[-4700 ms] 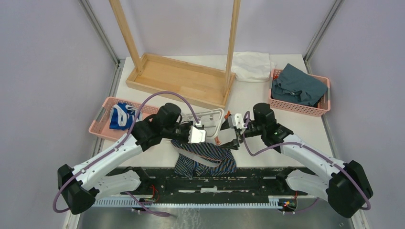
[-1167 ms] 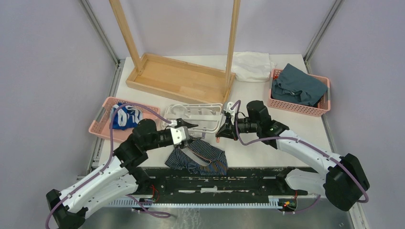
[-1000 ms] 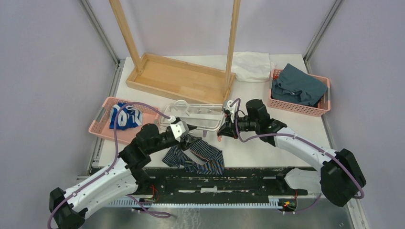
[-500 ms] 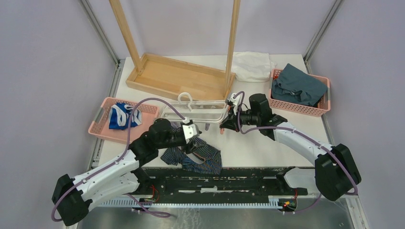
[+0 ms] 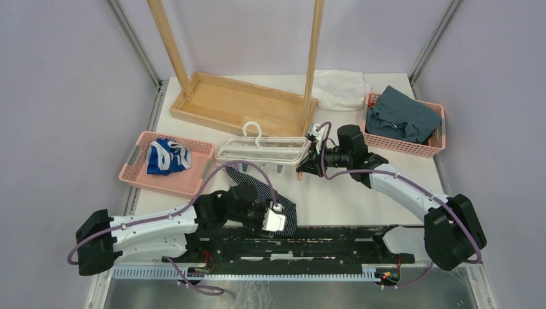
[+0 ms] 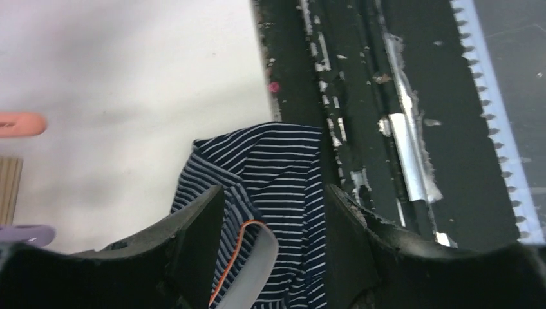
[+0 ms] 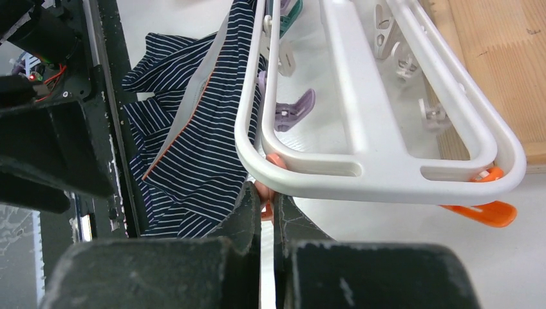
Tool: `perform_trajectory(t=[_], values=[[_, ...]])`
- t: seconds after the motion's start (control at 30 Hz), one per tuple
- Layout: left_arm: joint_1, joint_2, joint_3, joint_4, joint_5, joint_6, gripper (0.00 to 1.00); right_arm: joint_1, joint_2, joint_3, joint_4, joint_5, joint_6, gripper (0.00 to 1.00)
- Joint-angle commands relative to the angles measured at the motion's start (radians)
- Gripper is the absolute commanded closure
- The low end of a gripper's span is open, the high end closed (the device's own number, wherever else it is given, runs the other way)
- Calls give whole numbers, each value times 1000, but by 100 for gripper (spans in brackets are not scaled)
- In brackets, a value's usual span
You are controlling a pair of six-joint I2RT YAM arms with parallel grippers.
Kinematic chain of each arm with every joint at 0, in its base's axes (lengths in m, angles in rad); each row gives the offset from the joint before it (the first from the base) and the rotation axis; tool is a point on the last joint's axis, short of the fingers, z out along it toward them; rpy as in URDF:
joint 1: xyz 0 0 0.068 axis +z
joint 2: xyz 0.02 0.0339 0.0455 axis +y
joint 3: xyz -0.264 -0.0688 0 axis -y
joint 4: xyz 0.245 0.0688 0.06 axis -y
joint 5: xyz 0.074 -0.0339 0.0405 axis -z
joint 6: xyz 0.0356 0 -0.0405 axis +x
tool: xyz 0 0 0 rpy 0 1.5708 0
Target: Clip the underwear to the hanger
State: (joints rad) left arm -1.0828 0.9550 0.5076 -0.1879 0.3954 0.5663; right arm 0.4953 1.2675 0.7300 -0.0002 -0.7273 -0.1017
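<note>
We count two arms, each ending in one gripper: the left gripper [image 6: 273, 190] and the right gripper [image 7: 263, 193]. There is one hanger [image 7: 360, 96]. On it we make out two orange clips [image 7: 484, 212], two purple clips [image 7: 295, 106] and one teal clip [image 7: 291, 9]; the pale clips sit too tangled in the frame for a sure count. We count one pair of underwear [image 7: 193, 129] and one table [image 5: 360, 193]. There are two pink baskets, a left basket [image 5: 193, 183] and a right basket [image 5: 399, 149]. We also count one blue-and-white garment [image 5: 166, 156], one teal cloth [image 5: 399, 116], one white cloth [image 5: 341, 89] and one wooden rack [image 5: 238, 106].
</note>
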Motion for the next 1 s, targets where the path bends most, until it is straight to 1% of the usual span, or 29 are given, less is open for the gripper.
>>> perform_trajectory(t=[0.0,0.1,0.23,0.43,0.5,0.57,0.6,0.73,0.83,0.97], values=[[-87,-11,-49,134,-202,-58,34,-4,-23,48,80,-30,-5,99],[-88,-1,-61,133,-260,-50,33,-4,-23,51,79,-37,-3,99],[-98,48,-62,119,-269,-47,33,-3,-25,51,79,-40,-1,99],[-118,116,-76,163,-315,-64,36,-3,-22,52,78,-43,-1,99],[-123,132,-73,160,-325,-69,42,-4,-23,54,76,-43,-3,99],[-128,145,-67,148,-338,-74,50,-4,-23,54,76,-44,-3,99],[-131,149,-61,138,-347,-74,56,-4,-22,54,77,-43,-3,99],[-144,153,-45,121,-388,-67,88,-3,-21,50,83,-38,4,99],[-147,161,-13,136,-389,-44,97,-3,-26,43,91,-29,13,99],[-147,209,59,172,-347,16,97,-3,-28,34,99,-8,28,99]])
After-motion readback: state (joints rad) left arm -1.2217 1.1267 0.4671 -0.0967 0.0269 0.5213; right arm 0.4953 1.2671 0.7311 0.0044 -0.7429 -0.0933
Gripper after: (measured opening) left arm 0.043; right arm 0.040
